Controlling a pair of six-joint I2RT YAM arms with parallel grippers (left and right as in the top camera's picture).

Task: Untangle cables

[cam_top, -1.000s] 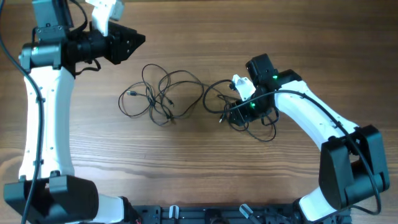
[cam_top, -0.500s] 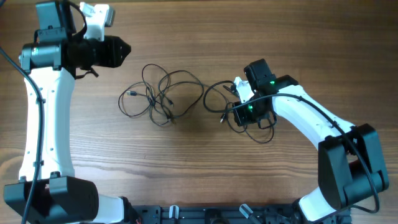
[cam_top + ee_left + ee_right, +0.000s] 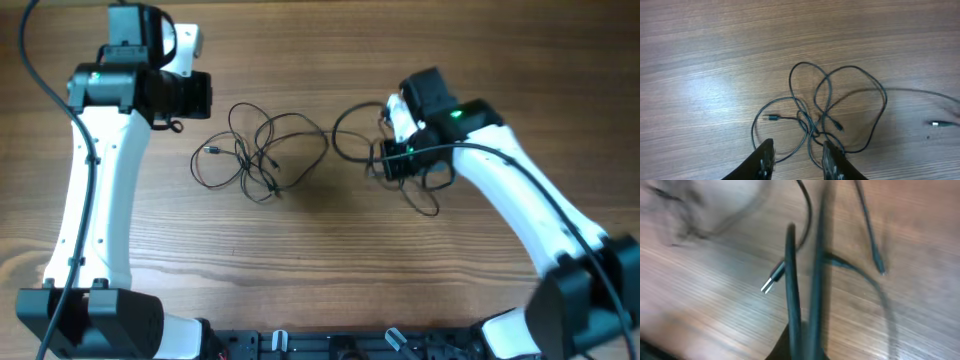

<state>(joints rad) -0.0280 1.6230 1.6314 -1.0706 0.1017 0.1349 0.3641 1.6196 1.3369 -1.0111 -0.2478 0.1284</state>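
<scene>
Over the wooden table point(image 3: 300, 270) now, and the cables are lying in two lots. The main tangle point(image 3: 262, 152) sits flat on the wood: thin black loops crossing over a small knot, with one plug end point(image 3: 212, 150) poking out on its left side. To the right of the main tangle, and apart from it, there's a second clump point(image 3: 337, 143) of black cord, with one open loop curving back towards the tangle.

The left end effector point(image 3: 192, 95) hangs above and to the left of the main tangle, well clear of it. From the left wrist camera, its two fingers point(image 3: 765, 160) stand spread, with bare wood and a bit of loop showing in the gap below. Nothing is held between them. The same view shows the tangle's knot point(image 3: 812, 131) just ahead of the fingertips, and a lone plug point(image 3: 935, 123) far off to the tangle's right.

The right end effector point(image 3: 395, 160) is right of the main tangle, raised above the second clump. Its wrist view is badly blurred, but the fingers point(image 3: 791, 280) are pressed together into a narrow wedge. A metal-tipped plug point(image 3: 767, 285) shows just beside them, and its cord runs up close past the tips. A strand is nipped between those fingers.
</scene>
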